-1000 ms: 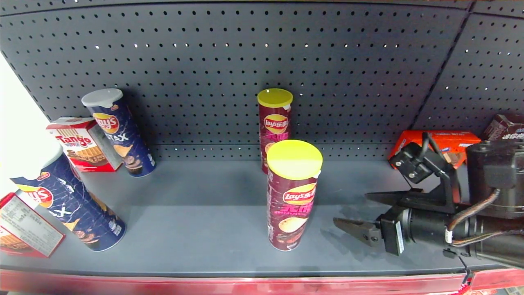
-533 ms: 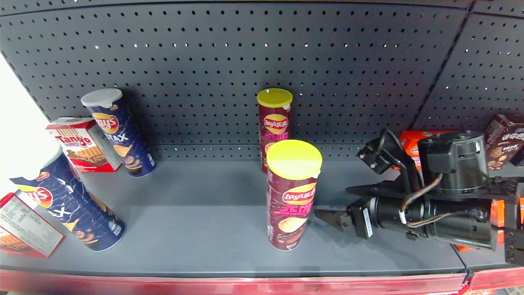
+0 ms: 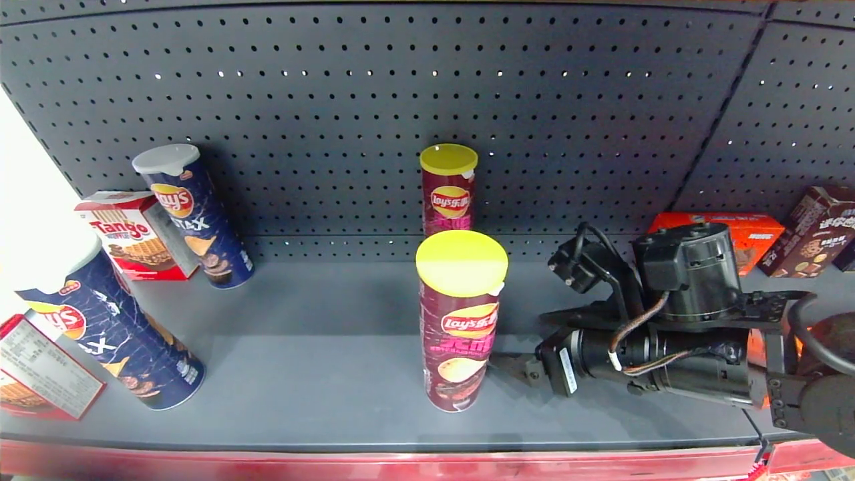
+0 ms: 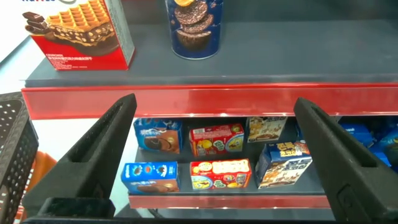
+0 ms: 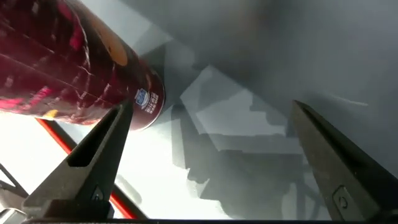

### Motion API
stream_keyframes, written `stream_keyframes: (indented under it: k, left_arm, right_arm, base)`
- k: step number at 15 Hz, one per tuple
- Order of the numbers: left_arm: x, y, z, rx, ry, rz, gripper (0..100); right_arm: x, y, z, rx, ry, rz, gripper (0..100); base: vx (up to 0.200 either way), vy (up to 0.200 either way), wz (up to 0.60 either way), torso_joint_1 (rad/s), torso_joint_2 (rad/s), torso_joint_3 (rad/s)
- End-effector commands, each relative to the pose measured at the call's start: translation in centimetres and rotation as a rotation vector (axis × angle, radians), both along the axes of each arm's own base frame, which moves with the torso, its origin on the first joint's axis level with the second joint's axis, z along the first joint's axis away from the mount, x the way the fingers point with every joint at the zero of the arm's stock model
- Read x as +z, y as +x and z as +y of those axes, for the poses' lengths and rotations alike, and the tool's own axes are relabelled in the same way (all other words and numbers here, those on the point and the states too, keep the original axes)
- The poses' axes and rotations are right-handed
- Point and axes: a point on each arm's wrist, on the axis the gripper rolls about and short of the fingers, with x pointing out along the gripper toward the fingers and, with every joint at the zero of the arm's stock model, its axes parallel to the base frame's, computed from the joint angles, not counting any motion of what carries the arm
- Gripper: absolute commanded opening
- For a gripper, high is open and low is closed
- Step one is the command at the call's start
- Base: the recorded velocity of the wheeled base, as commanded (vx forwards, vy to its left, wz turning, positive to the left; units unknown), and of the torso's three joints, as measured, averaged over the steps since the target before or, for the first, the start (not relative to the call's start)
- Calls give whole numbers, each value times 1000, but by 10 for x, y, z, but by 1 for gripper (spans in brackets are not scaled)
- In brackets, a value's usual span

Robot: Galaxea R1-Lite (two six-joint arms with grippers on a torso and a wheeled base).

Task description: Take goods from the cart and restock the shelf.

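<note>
Standing upright near the front edge of the grey shelf (image 3: 320,347), at the middle of the deck: front maroon can (image 3: 459,321), yellow lid. The rear maroon can (image 3: 448,194), of the same kind, is upright at its 12 o'clock, against the pegboard back panel (image 3: 401,80).

Right gripper (image 3: 524,341): at 3 o'clock of the front maroon can, low over the deck, pointing toward 9 o'clock. Its jaws are spread apart and hold nothing. The nearer fingertip (image 3: 497,361) is at the can's lower wall, touching or just beside it; which cannot be told. In the right wrist view the same gripper (image 5: 209,109) has bare shelf in the gap between its fingers, and the can (image 5: 74,68) lies outside that gap, next to one fingertip.

Left gripper (image 4: 214,102): in front of the red price rail (image 4: 205,93), jaws wide apart, empty. Beyond it small snack boxes (image 4: 214,140) sit in rows on a lower shelf level. The black mesh cart (image 4: 12,143) is at the edge of that view.

Other stock, placed from the front maroon can:
- rear blue can (image 3: 194,214), grey lid, at 10 o'clock, by the back panel
- wafer box (image 3: 137,234), touching that can's far side
- front blue can (image 3: 120,334), at 9 o'clock, well apart
- orange box (image 3: 728,230) and brown box (image 3: 815,230), at 2 o'clock, behind the right arm
</note>
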Motion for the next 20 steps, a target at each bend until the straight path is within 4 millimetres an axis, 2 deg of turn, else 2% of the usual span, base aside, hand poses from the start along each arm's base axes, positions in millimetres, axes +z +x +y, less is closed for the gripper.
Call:
stream_keyframes:
  k: [1, 5, 6, 8, 10, 11, 13, 14, 15, 17, 20]
  left_arm:
    - [0, 0, 0, 0, 0, 2, 100]
    - [0, 0, 0, 0, 0, 2, 100]
    - [0, 0, 0, 0, 0, 3, 100]
    - [0, 0, 0, 0, 0, 2, 100]
    - [0, 0, 0, 0, 0, 3, 100]
    - [0, 0, 0, 0, 1, 2, 100]
    - [0, 0, 0, -1, 1, 2, 100]
    - [0, 0, 0, -1, 1, 3, 100]
    - [0, 0, 0, -1, 1, 2, 100]
    - [0, 0, 0, -1, 1, 2, 100]
    - [0, 0, 0, 2, -2, 2, 100]
  right_arm:
    - [-2, -1, 2, 9, -4, 4, 100]
    - [2, -2, -2, -11, 1, -8, 100]
    - [14, -4, -11, -33, 30, -39, 100]
    - [43, -11, -43, -113, 94, -125, 100]
    - [70, -41, -94, -235, 163, -240, 100]
    - [72, -63, -123, -325, 177, -291, 100]
    - [63, -102, -156, -445, 184, -351, 100]
    - [47, -135, -174, -542, 181, -402, 100]
    - [26, -166, -184, -613, 182, -453, 100]
    - [-8, -202, -190, -703, 171, -532, 100]
    - [-54, -233, -189, -779, 143, -606, 100]
  base:
    - [0, 0, 0, 0, 0, 0]
    - [0, 0, 0, 0, 0, 0]
    - [0, 0, 0, 0, 0, 0]
    - [0, 0, 0, 0, 0, 0]
    - [0, 0, 0, 0, 0, 0]
    - [0, 0, 0, 0, 0, 0]
    - [0, 0, 0, 0, 0, 0]
    - [0, 0, 0, 0, 0, 0]
    - [0, 0, 0, 0, 0, 0]
    - [0, 0, 0, 0, 0, 0]
    - [0, 0, 0, 0, 0, 0]
